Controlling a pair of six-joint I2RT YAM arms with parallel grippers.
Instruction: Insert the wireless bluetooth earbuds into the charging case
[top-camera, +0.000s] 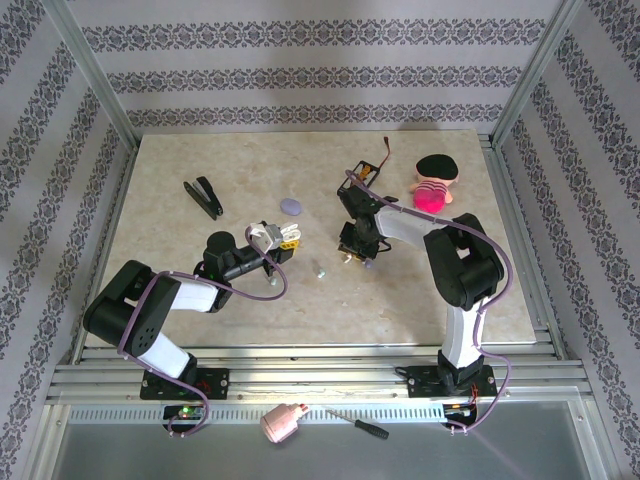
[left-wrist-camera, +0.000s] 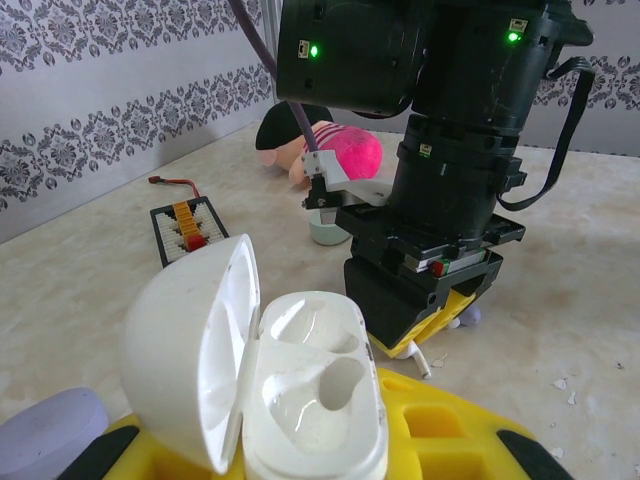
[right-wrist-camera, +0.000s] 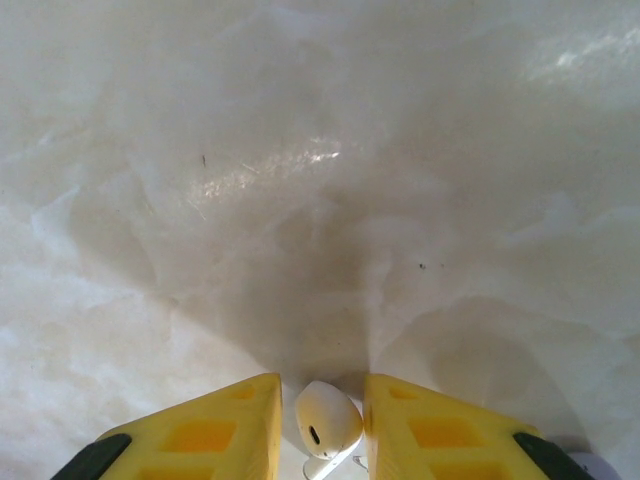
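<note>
My left gripper (top-camera: 277, 238) (left-wrist-camera: 300, 445) is shut on the charging case (left-wrist-camera: 300, 390), a white shell (top-camera: 266, 236) with its lid swung open to the left and both wells empty. My right gripper (top-camera: 356, 258) (right-wrist-camera: 321, 382) (left-wrist-camera: 437, 325) points straight down at the table just beyond the case. One white earbud (right-wrist-camera: 328, 420) lies on the table between its yellow fingers (right-wrist-camera: 215, 430); it touches the right finger, and a thin gap shows on its left. Its stem (left-wrist-camera: 421, 358) pokes out under the fingertips. A second small pale bit (top-camera: 320, 268) lies between the two grippers.
A lavender oval piece (top-camera: 291, 207) (left-wrist-camera: 50, 438) lies left of centre. A mint-green piece (left-wrist-camera: 328, 232) sits behind the right gripper. Also here are a black battery holder (top-camera: 366, 174) (left-wrist-camera: 186, 228), a pink plush doll (top-camera: 434, 184) (left-wrist-camera: 325, 150) and a black clip-like tool (top-camera: 204, 197).
</note>
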